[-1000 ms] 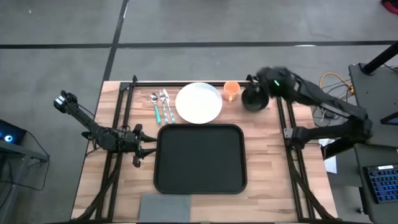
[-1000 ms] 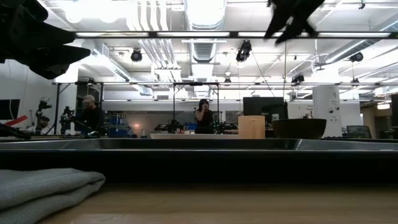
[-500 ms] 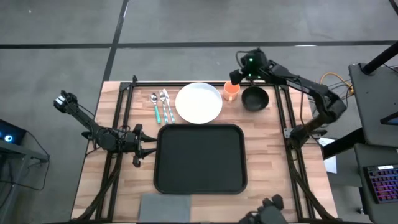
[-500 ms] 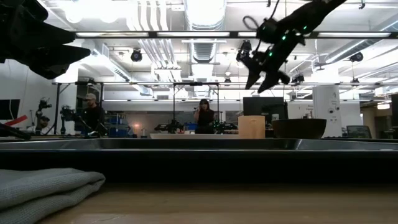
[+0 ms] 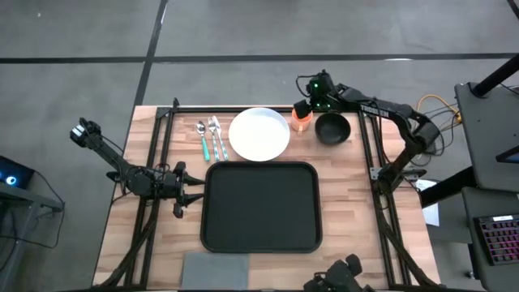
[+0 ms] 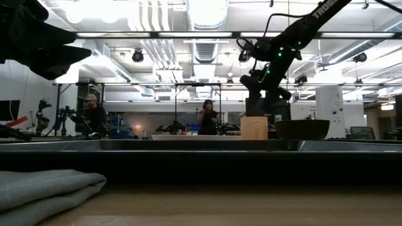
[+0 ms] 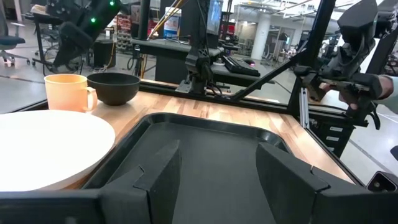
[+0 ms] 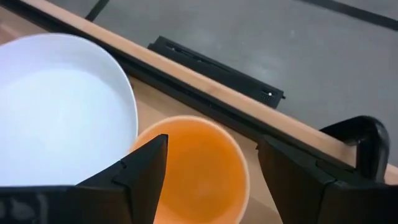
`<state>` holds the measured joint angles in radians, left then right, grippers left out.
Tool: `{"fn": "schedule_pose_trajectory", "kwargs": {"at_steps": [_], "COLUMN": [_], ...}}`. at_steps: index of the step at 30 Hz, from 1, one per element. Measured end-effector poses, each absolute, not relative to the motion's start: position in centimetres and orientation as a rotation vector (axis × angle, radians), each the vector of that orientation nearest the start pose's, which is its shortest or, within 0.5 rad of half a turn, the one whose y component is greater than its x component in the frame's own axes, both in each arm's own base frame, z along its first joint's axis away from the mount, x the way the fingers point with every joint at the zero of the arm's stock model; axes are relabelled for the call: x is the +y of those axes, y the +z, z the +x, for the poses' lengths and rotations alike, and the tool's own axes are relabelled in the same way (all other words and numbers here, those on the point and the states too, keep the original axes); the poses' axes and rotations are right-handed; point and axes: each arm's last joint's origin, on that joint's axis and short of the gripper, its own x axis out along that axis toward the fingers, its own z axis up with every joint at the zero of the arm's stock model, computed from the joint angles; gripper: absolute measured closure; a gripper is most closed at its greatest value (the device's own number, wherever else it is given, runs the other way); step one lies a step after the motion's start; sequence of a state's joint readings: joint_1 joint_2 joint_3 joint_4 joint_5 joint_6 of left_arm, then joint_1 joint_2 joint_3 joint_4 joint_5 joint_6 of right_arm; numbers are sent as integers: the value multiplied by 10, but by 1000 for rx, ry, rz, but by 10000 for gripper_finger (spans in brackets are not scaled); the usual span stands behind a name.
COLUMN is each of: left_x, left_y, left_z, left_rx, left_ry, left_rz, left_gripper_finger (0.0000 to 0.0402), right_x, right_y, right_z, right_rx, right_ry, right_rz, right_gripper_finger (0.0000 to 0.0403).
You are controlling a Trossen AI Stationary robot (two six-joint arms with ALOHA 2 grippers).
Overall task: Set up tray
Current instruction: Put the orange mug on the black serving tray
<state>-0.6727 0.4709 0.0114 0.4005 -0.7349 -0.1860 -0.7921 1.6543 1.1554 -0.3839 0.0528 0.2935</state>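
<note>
Wooden table point(image 5: 349, 211), bare around the setting. At its middle, the large black tray point(image 5: 261, 208), rimmed and holding nothing, long axis running left to right across the table. Beyond the tray's far edge, a row of pieces not yet loaded: white plate point(image 5: 259, 134) in the centre, dark bowl point(image 5: 332, 128) toward the right, orange cup point(image 5: 302, 119) between them, just beside the plate's rim, and spoon and fork point(image 5: 209, 136) to the plate's left. Near the front edge, a folded grey napkin point(image 5: 216, 266).

Right gripper point(image 5: 306, 108) hanging directly above the orange cup, fingers point(image 8: 140, 171) spread wide and straddling the cup's mouth in the right wrist view, closed on nothing. Cup straight below those fingers; tray nearer the front and to the left of the cup. Clearly the nearer arm for this piece.

Left gripper point(image 5: 185, 192) raised beside the tray's left rim, fingers point(image 7: 158, 177) apart and pointing across the tray, holding nothing, waiting.

Likely next: a straight descent onto the cup, then a carry toward the tray.
</note>
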Motion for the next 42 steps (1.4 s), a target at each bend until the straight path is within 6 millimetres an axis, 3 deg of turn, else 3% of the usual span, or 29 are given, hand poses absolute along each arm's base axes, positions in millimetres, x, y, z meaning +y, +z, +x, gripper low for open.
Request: {"fn": "schedule_pose_trajectory", "kwargs": {"at_steps": [14,23,38,42], "left_x": [-60,-60,-60,-60], "left_y": [163,163,163,163], "left_z": [106,106,106,106], "left_rx": [39,40,41,41], "left_ry": [66,65,66,66], "left_rz": [-147,-147,-146,-146], "left_gripper_finger": [214,214,214,214], "right_x": [-254,-250,-214,-192], "right_y": [207,213,215,218], "right_z": [245,243,237,242], "right_rx": [781,762,779,771], "right_ry": [-1008,-1027,-1025,-976], "right_rz": [610,651,628,635], "right_gripper_finger": [168,177,180,180]}}
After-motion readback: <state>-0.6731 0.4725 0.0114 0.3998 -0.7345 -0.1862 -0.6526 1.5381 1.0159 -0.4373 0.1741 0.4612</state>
